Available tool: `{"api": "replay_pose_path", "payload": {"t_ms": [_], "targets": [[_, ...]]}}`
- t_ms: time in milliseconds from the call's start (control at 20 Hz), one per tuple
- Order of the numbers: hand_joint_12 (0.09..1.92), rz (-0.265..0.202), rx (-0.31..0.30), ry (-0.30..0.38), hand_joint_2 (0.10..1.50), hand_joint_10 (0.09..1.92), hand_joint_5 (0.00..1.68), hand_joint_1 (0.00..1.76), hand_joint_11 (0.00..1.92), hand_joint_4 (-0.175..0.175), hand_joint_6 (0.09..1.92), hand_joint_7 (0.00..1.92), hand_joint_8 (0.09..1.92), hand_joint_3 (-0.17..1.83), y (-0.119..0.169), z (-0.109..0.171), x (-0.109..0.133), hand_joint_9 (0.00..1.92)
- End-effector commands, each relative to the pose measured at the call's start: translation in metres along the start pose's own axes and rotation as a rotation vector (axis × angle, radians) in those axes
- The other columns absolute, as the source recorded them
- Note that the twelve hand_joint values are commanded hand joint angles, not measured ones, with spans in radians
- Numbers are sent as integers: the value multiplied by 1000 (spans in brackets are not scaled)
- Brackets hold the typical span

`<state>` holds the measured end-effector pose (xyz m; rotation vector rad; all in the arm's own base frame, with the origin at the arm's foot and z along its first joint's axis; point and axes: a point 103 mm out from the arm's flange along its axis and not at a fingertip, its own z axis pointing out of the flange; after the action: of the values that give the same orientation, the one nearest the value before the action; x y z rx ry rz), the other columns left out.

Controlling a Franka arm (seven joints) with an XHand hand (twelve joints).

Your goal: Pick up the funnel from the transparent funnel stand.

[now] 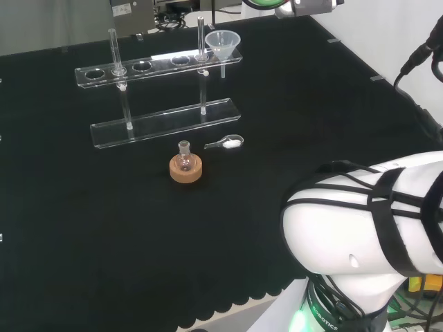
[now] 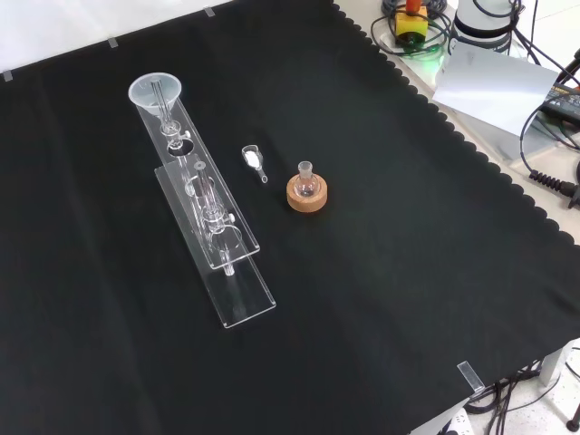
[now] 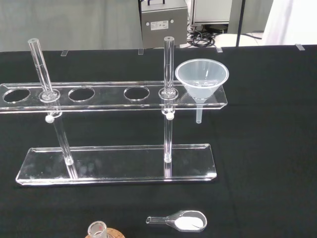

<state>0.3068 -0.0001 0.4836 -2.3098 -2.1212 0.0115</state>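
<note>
- In the head view, the transparent funnel stand (image 1: 163,124) sits toward 11 o'clock on the black cloth (image 1: 104,228): a clear base plate, two upright posts, and a top shelf with round holes.
- The funnel (image 1: 223,44) sits in the hole at the right end of that shelf, at about 12 o'clock in the head view, cone upward and stem hanging below the shelf.
- Just in front of the stand, near the centre of the head view, a small round flask (image 1: 185,160) stands upright in a cork ring (image 1: 185,172).
- At roughly 2 o'clock from the flask, near it but apart, lies a clear scoop (image 1: 225,143) holding white powder.
- At 4 o'clock in the head view rises the arm's white link (image 1: 360,221), wrapped in black cable.
- In the front view the funnel (image 2: 155,93) is at 10 o'clock, at the far end of the stand (image 2: 213,227), with the scoop (image 2: 253,160) and flask (image 2: 306,184) to the right.
- In the wrist view the funnel (image 3: 201,79) rests in the shelf beside one post.
- Whether the hand's fingers are apart or together I cannot tell.
</note>
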Motion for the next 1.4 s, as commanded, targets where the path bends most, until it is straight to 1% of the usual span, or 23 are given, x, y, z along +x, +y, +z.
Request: {"api": "replay_pose_path", "payload": {"t_ms": [50, 100, 200, 350, 500, 550, 600, 700, 850, 950, 1000, 1050, 1150, 1200, 1400], "targets": [[1367, 3, -10, -3, 1074, 638, 166, 106, 15, 8, 87, 5, 384, 505, 1, 0, 0, 127], [1359, 4, -9, -1, 1110, 627, 164, 54, 15, 10, 87, 2, 361, 495, 2, 0, 1, 123], [1353, 8, -13, 5, 1140, 616, 162, 11, 15, 12, 87, 0, 342, 486, 3, 0, -1, 120], [1351, 12, -12, 3, 1150, 613, 162, 0, 15, 13, 87, 0, 336, 481, 6, 0, -1, 120], [1351, 14, -15, 13, 1152, 611, 163, 0, 15, 13, 87, 0, 335, 477, 7, 0, -8, 121], [1352, 16, -12, 7, 1153, 611, 163, 0, 15, 13, 87, 0, 335, 476, 9, 0, -9, 122], [1352, 12, -9, -19, 1153, 610, 163, 0, 15, 13, 87, 0, 335, 475, 12, 1, -7, 122], [1352, 14, -8, -43, 1154, 610, 164, 0, 15, 13, 87, 0, 335, 473, 21, 4, -5, 123], [1353, 43, -10, -49, 1155, 609, 164, 0, 16, 13, 87, 0, 336, 469, 31, 8, -3, 124], [1353, 40, -7, -33, 1153, 608, 164, 0, 15, 13, 87, 3, 340, 463, 36, 9, -7, 127], [1354, 65, -14, -37, 1150, 609, 164, 0, 14, 12, 87, 6, 342, 459, 40, 11, -8, 129], [1354, 77, -12, -38, 1147, 610, 164, 0, 13, 11, 87, 12, 346, 455, 47, 12, -9, 133], [1367, 86, 5, -20, 1147, 611, 167, 0, 9, 8, 87, 22, 369, 426, 64, 14, -35, 149], [1371, 75, 17, -3, 1146, 614, 168, 0, 10, 7, 87, 32, 379, 415, 75, 16, -45, 159], [1383, 49, 31, 7, 1146, 630, 175, 0, 12, -1, 87, 70, 437, 372, 120, 24, -64, 187]]}}
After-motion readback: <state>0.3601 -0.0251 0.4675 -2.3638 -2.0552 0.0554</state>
